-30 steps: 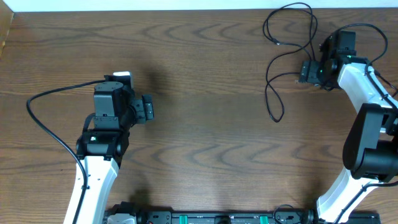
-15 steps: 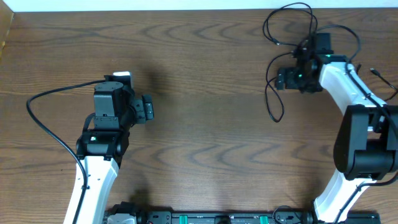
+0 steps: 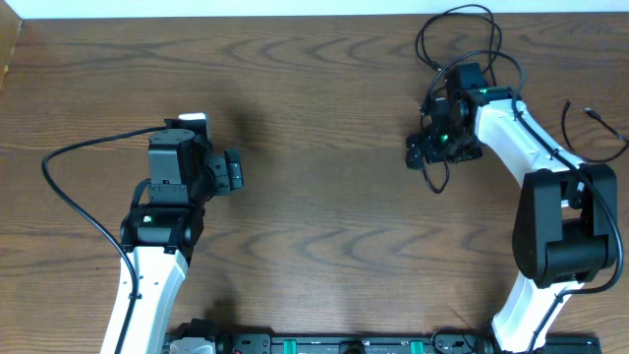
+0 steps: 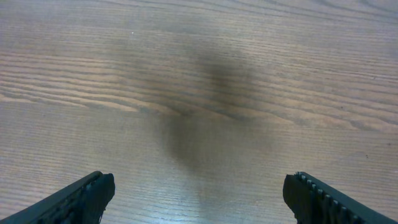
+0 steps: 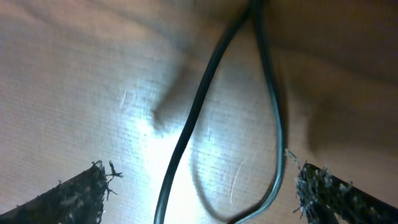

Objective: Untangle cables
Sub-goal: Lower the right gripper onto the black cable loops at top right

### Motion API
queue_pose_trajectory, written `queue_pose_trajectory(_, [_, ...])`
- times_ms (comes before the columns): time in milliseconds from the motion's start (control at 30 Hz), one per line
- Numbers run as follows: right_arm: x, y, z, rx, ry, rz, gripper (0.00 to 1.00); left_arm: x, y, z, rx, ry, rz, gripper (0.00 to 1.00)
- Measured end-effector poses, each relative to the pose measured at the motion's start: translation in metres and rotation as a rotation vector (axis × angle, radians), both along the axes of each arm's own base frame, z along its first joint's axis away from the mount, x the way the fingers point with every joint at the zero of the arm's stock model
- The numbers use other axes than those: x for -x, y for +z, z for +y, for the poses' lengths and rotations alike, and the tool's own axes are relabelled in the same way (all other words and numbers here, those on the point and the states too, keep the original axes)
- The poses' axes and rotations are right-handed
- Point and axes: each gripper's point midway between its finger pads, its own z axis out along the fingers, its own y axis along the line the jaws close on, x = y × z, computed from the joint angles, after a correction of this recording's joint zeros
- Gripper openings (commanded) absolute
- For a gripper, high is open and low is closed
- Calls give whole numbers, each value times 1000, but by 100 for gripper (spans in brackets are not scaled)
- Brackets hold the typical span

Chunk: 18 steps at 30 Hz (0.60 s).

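Note:
Thin black cables lie in loops at the table's far right, and one narrow loop trails toward the near side. Another black cord with a small plug lies by the right edge. My right gripper hovers over the narrow loop, open. In the right wrist view that loop runs between the spread fingertips, with my right gripper straddling it and not closed on it. My left gripper is open at mid-left, far from the cables. The left wrist view shows only bare wood between the fingers of my left gripper.
The wooden table runs to a pale far edge. A thicker black arm wire curves left of the left arm. The right arm's white links stretch over the right side.
My right arm has swung left and toward the near side, bringing its open gripper over the narrow cable loop. The left arm has not moved.

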Motion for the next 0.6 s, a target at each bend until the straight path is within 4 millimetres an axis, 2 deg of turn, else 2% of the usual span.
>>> queue_pose_trajectory(133, [14,-1,-2,10,9,55,92,0,0,0,0,0,0,92])
queue_pose_trajectory(300, [27,-2,-8,37,16,108,79,0,0,0,0,0,0,92])
queue_pose_trajectory(467, [28,-2,-11,56,18,108,71,0,0,0,0,0,0,92])
queue_pose_trajectory(600, [25,-3,-14,77,17,96,69,0,0,0,0,0,0,92])
